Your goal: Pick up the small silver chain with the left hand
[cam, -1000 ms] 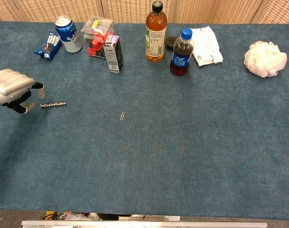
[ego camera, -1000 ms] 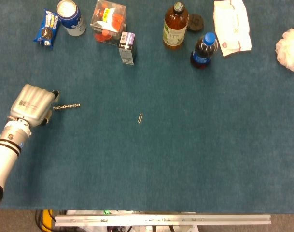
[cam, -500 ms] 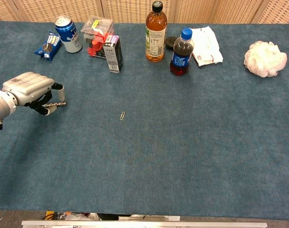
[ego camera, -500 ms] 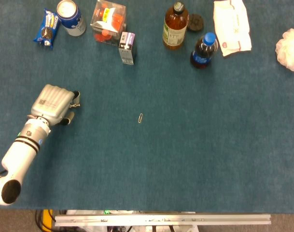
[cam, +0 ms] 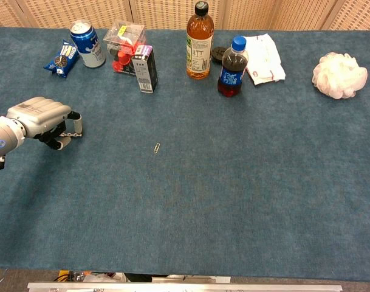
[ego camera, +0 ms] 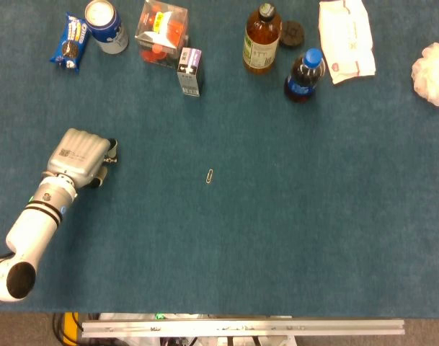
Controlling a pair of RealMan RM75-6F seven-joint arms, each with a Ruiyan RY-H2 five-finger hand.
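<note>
My left hand (cam: 42, 120) curls over the small silver chain (cam: 71, 134), well left of the paperclip (cam: 157, 148); light, limp and slippery, it needs pinching mid-length, though I cannot tell if it's gripped.

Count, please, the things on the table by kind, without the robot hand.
Bottles: 2, amber and dark cola
Cans: 1
Snack packets: 1
Boxes: 2, clear and small carton
Chains: 1
Paper clips: 1
Black lids: 1
White packets: 1
Bath puffs: 1
Total: 11
</note>
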